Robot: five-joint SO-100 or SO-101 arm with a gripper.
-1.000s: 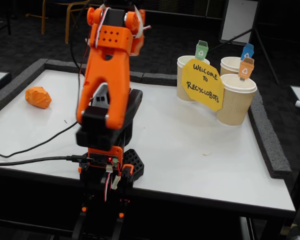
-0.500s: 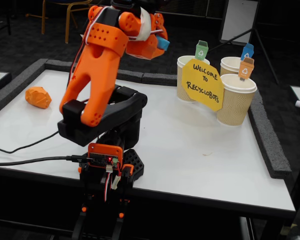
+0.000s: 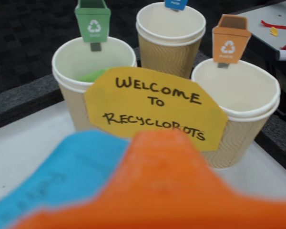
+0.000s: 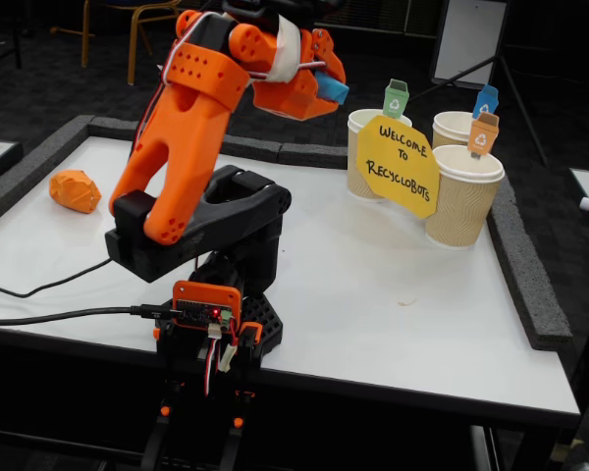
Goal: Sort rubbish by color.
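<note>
Wrist view shows the light blue crumpled paper lump (image 3: 71,176) pinched in the orange two-finger gripper (image 3: 133,191), blurred and close at the bottom of the picture. Beyond it stand three tan ribbed paper cups behind a yellow hand-lettered welcome sign (image 3: 155,107). The cup with the blue bin tag (image 3: 170,31) is the far middle one, so the lump's way lies forward, up and over the sign. The cup with the green tag (image 3: 93,67), near left, already holds something green; the cup with the orange tag (image 3: 236,95) sits near right.

In the fixed view the gripper (image 4: 326,88) is raised high, well apart from the cups to its right. The orange crumpled lump (image 4: 76,190) rests on the white table (image 4: 373,294) at far left, beside the grey foam border (image 4: 530,275). The floor around is dark, and a wooden chair (image 4: 128,29) stands beyond.
</note>
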